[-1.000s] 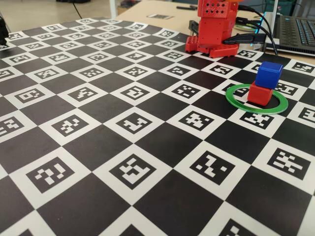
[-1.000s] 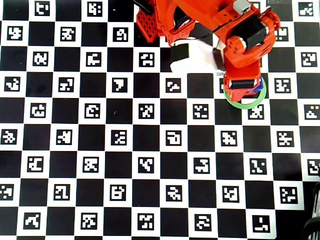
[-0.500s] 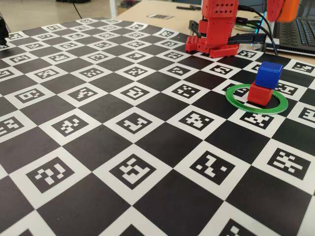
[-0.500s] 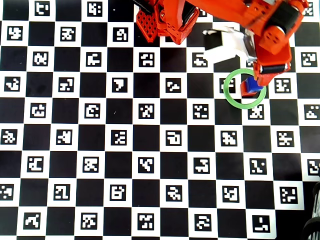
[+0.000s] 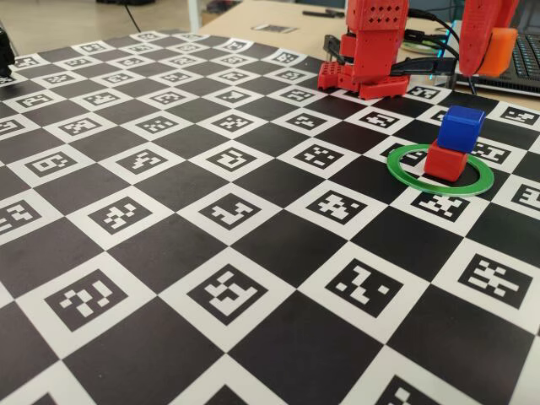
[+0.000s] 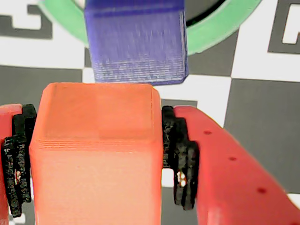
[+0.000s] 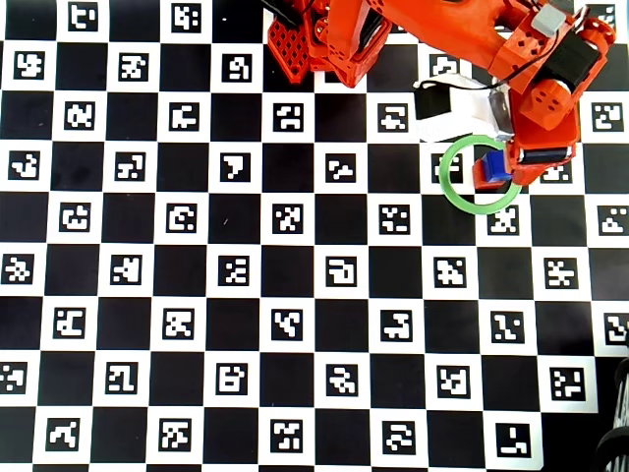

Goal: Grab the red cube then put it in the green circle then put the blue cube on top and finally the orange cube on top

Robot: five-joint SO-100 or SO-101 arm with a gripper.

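Note:
The red cube (image 5: 445, 161) sits inside the green circle (image 5: 393, 168), toward its far right side, with the blue cube (image 5: 461, 128) stacked on it, slightly turned. My gripper (image 5: 490, 56) hangs in the air behind and to the right of the stack, shut on the orange cube (image 5: 500, 51). In the wrist view the orange cube (image 6: 96, 159) fills the space between the black pads (image 6: 180, 157). Just beyond it there lie the blue cube (image 6: 136, 42) and the green circle (image 6: 220, 28). From overhead the arm covers the orange cube, beside the blue cube (image 7: 495, 168) and green circle (image 7: 451, 187).
The arm's red base (image 5: 364, 59) stands at the back of the checkerboard mat (image 5: 228, 278). Cables and a laptop (image 5: 506, 59) lie behind the mat at the back right. A white part is fixed to the arm.
The gripper with the orange cube has come down from the top edge of the fixed view toward the stack. The red and blue cubes have not moved.

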